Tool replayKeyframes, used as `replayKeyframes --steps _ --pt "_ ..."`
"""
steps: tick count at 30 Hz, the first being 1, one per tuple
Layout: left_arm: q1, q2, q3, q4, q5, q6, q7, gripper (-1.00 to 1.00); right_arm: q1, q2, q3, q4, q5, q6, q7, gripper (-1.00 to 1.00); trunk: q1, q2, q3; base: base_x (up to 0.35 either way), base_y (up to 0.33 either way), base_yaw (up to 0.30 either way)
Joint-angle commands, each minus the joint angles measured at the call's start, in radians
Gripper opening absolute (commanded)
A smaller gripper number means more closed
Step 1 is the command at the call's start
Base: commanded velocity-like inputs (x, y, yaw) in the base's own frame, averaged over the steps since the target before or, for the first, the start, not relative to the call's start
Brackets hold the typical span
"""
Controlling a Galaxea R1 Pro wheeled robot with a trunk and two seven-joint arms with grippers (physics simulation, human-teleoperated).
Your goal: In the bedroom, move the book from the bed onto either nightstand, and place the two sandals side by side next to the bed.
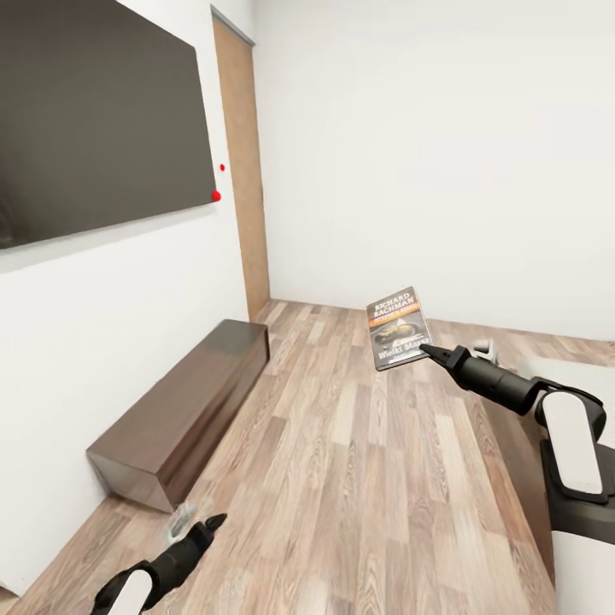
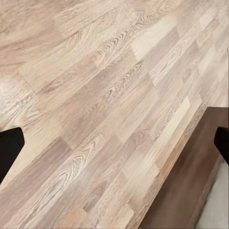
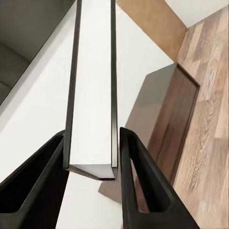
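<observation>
- While my left gripper (image 1: 207, 523) hangs low over the plank floor (image 1: 359, 478), just off the near end of the long dark console (image 1: 184, 410), its jaws stand wide apart with nothing between them; in the left wrist view one black fingertip (image 2: 9, 150) sits at each edge, bare boards between, and a brown edge runs along one corner.
- My right gripper (image 1: 427, 348) reaches out over the floor, well out from the console and higher than its top, and its jaws are pressed against the book (image 1: 398, 328), holding it by its lower edge.
- In the right wrist view the book (image 3: 93, 86) stands edge-on between my two black fingers (image 3: 143, 191), its pale page block framed by dark covers, both fingers touching its sides.
- The book's cover faces my head camera, tilted a little, with white "RICHARD BACHMAN" lettering, an orange band and a grey picture.
- Beyond the book, farther from the console, a pale grey surface with a dark edge (image 1: 555, 369) shows near my right arm; I cannot tell what it is.
- Above the console a large dark screen (image 1: 94, 120) hangs on the white wall (image 1: 128, 290).
- Past the console's far end, a tall wooden door (image 1: 243, 171) stands in the corner.
</observation>
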Motion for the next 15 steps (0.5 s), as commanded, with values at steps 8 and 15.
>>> replayKeyframes --steps 8,15 --pt "0.054 0.005 0.145 -0.059 0.046 0.044 -0.001 1.0 0.004 0.0 -0.001 -0.011 -0.001 0.005 0.012 -1.0 0.001 -0.001 -0.001 0.298 0.02 -0.267" --pt "0.066 0.003 0.149 -0.075 0.052 0.058 -0.003 1.0 0.006 0.002 0.0 -0.015 -0.002 0.005 0.012 -1.0 0.001 -0.001 -0.001 0.328 0.003 -0.266"
